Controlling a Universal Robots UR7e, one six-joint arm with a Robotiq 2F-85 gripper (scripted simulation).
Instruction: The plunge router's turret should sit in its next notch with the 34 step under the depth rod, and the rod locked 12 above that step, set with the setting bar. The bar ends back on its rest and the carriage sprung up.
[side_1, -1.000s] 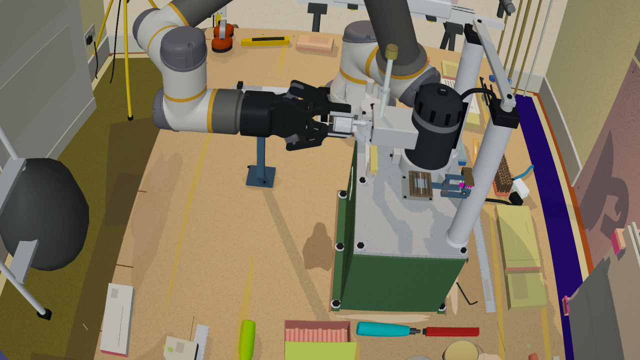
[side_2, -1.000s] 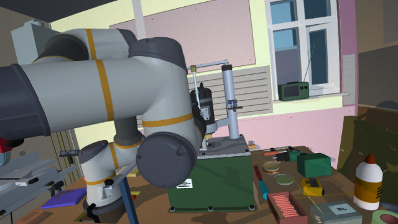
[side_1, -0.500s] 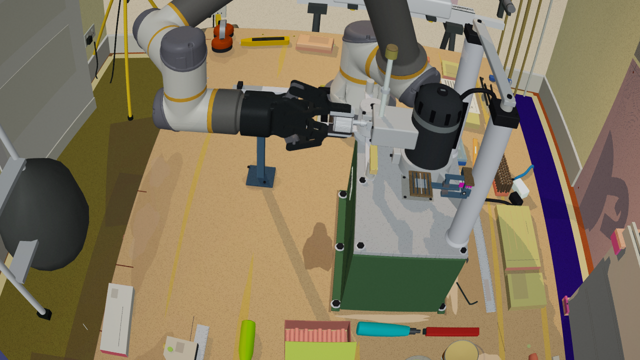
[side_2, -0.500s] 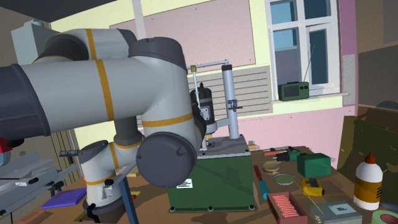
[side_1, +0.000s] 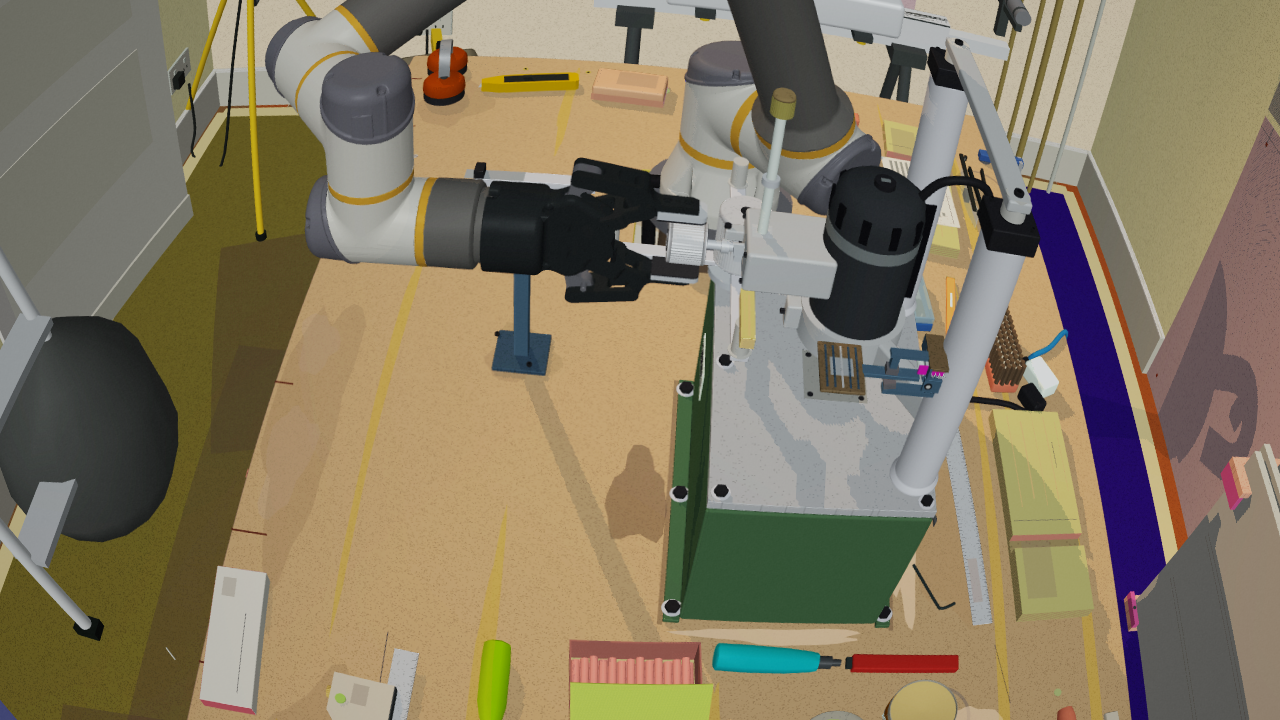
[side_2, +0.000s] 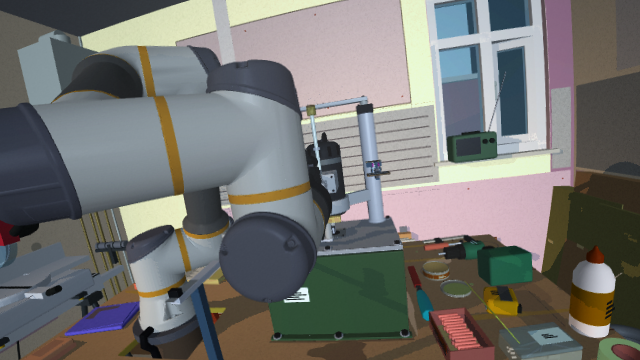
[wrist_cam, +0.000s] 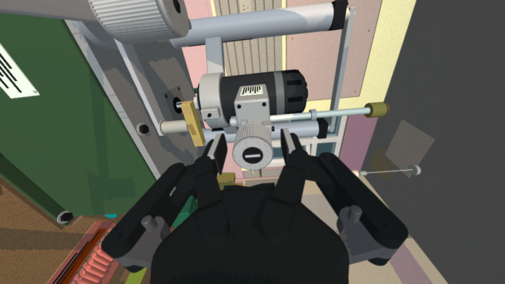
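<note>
The white knurled lock knob (side_1: 685, 243) (wrist_cam: 252, 150) sticks out sideways from the router carriage's grey clamp block (side_1: 770, 260), and the depth rod (side_1: 775, 152) (wrist_cam: 318, 113) with its brass cap passes through that block. My gripper (side_1: 658, 242) (wrist_cam: 252, 146) is level with the knob, its fingers on either side of it, and it is open and holds nothing. The black motor (side_1: 873, 251) (side_2: 327, 157) sits beside the block, above the grey base plate. The yellow setting bar (side_1: 746, 320) (wrist_cam: 193, 123) lies below the carriage near the plate's left edge. The turret is hidden.
The tall grey column (side_1: 953, 313) rises right of the motor, with a lever arm on top. The green box (side_1: 788, 555) carries the plate. A blue stand (side_1: 521, 331) is under my wrist. Tools and a box of red sticks (side_1: 635, 667) lie in front on the bench.
</note>
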